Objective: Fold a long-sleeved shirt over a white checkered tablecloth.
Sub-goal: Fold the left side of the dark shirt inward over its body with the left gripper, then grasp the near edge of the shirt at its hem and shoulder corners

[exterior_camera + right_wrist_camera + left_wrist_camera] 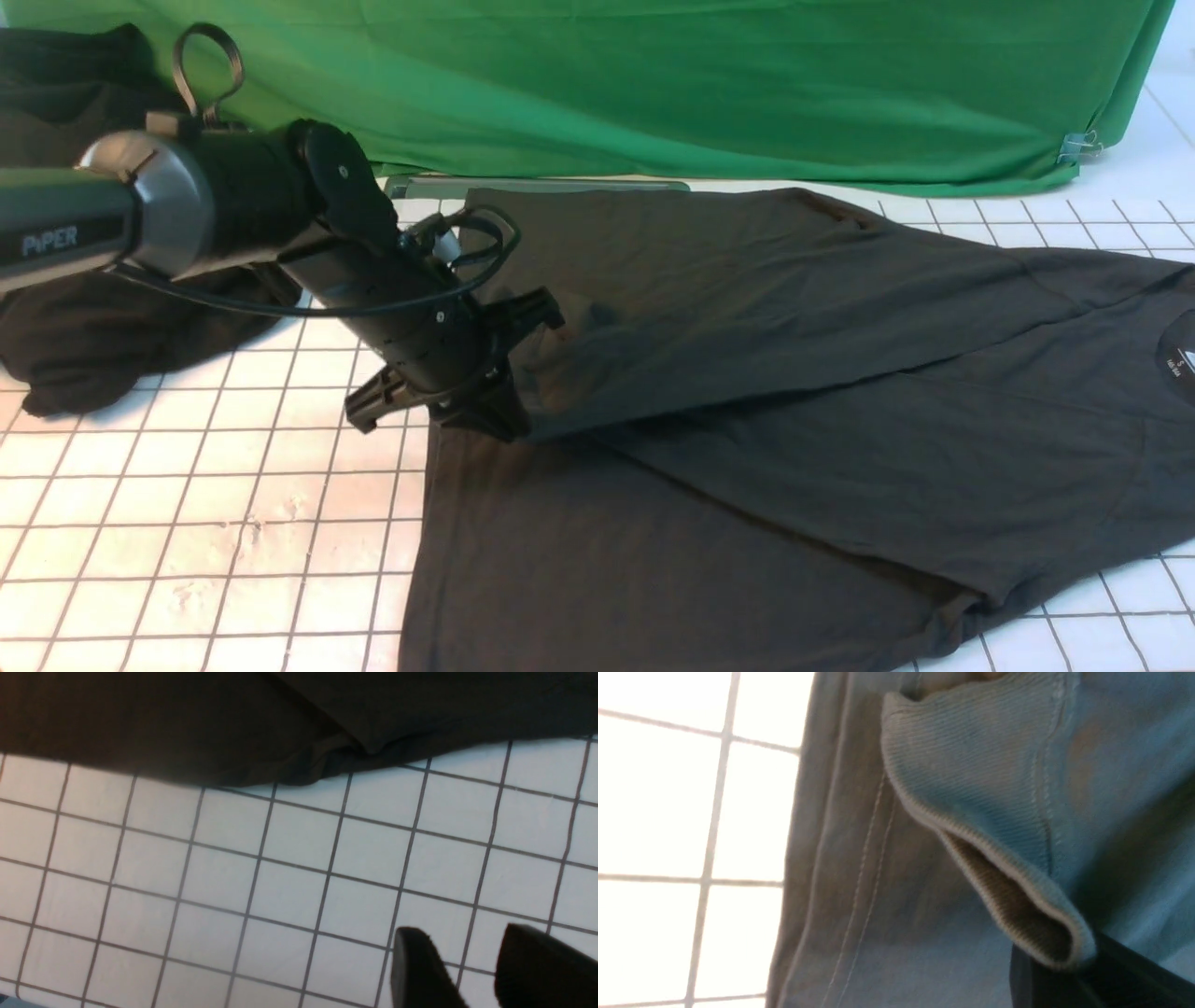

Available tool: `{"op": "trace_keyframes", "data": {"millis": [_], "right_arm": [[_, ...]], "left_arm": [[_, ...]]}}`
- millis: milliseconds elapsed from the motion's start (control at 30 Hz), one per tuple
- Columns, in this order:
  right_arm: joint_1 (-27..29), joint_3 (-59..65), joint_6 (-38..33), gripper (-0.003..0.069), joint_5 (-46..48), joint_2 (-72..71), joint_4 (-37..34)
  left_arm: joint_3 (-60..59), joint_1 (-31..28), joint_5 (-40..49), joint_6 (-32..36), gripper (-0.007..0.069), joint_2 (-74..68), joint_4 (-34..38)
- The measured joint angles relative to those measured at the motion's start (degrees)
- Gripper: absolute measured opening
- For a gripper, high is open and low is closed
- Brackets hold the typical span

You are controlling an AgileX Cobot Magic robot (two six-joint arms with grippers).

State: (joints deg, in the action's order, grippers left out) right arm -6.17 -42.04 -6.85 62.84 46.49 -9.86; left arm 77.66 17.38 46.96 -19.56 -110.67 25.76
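the shirt (794, 392) lies on the tablecloth (187, 523), right of the left gripper (504, 420); lumpy cloth (93, 345) to its left, fabric sheet (653, 84) behind.

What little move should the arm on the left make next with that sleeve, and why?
Probably free the cuff completely and lift straight up. The sleeve already lies folded across the shirt, its cuff close to the hem, and the left gripper sits right at that cuff. Dragging sideways could undo the fold.

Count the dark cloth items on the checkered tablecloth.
2: the long-sleeved shirt spread centre to right; a bunched black cloth far left, partly behind the left arm.
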Motion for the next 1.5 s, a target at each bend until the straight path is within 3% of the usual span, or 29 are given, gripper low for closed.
{"op": "trace_keyframes", "data": {"millis": [33, 267, 333, 467, 733, 900, 1067, 1500], "right_arm": [[0.0, 0.0, 0.0, 0.0240, 0.0, 0.0, 0.0], [0.0, 0.0, -0.2, 0.0241, 0.0, 0.0, 0.0], [0.0, 0.0, -0.2, 0.0241, 0.0, 0.0, 0.0], [0.0, 0.0, -0.4, 0.0241, 0.0, 0.0, 0.0], [0.0, 0.0, -0.4, 0.0241, -0.3, 0.0, 0.0], [0.0, 0.0, -0.4, 0.0241, -0.4, 0.0, 0.0], [0.0, 0.0, -0.4, 0.0241, -0.4, 0.0, 0.0], [0.0, 0.0, -0.4, 0.0241, -0.4, 0.0, 0.0]], "left_arm": [[0.0, 0.0, 0.3, 0.1, 0.0091, 0.1, -0.1], [0.9, 0.0, 5.6, 2.5, 0.0376, 5.7, -5.2], [0.9, 0.0, 7.5, 2.6, 0.0412, 6.8, -7.1], [0.4, 0.0, 19.0, 2.8, 0.0506, 10.3, -15.0], [-13.4, 4.5, 21.6, 1.9, 0.0471, 14.0, -14.6], [-21.5, 9.6, 11.2, -0.1, 0.0390, 14.0, -12.7], [-22.8, 10.0, 8.6, -1.6, 0.0357, 14.0, -12.5], [-22.8, 10.0, 8.4, -3.6, 0.0354, 11.8, -12.1]]}}
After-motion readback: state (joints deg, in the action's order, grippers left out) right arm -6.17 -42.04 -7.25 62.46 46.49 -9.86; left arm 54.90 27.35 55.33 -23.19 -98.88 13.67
